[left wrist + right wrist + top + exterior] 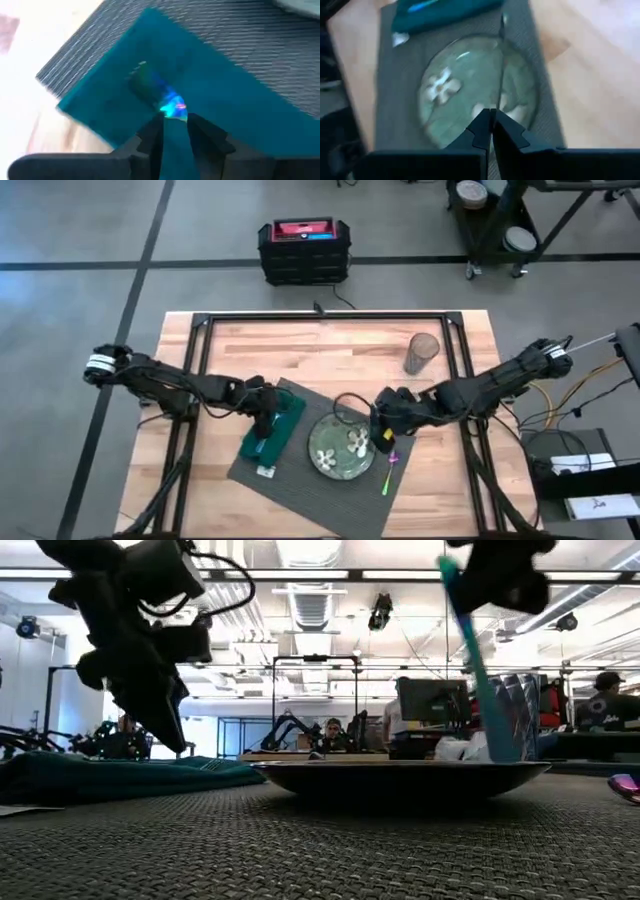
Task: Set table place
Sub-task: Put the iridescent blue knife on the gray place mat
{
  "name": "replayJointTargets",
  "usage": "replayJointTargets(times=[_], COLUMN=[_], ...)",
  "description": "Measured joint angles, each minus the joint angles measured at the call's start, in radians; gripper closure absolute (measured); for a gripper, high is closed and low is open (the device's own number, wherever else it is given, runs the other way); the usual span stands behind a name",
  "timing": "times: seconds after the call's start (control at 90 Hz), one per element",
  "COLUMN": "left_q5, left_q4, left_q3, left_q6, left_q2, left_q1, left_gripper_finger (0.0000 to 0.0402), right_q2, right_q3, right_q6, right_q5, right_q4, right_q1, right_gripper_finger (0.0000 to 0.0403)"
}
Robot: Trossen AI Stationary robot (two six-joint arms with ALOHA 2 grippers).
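Lying flat mid-table, ribbed placemat: limp, light, grippy. Left gripper slightly open and empty by iridescent utensil over teal napkin; right gripper pinching thin utensil above plate.

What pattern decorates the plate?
White flowers on a green plate, clearest in the right wrist view.
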Motion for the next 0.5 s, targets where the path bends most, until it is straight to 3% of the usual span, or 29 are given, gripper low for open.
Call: replayJointTargets(times=[0.3, 0.5], left_q5=[0.001, 0.02], left_q4=[0.001, 0.052], left_q3=[-0.044, -0.097], left_q6=[0.017, -0.026], left_q2=[0.016, 0.043], left_q1=[-0.011, -0.017], left_gripper_finger=[0.0326, 0.0326], right_q2=[-0.005, 0.052], right_q3=[-0.002, -0.034], right_q6=[0.122, 0.186], right_q5=[-0.005, 0.001], right_q4=[0.006, 0.119], right_q1=[0.128, 0.212], right_gripper_finger=[0.0403, 0.0403])
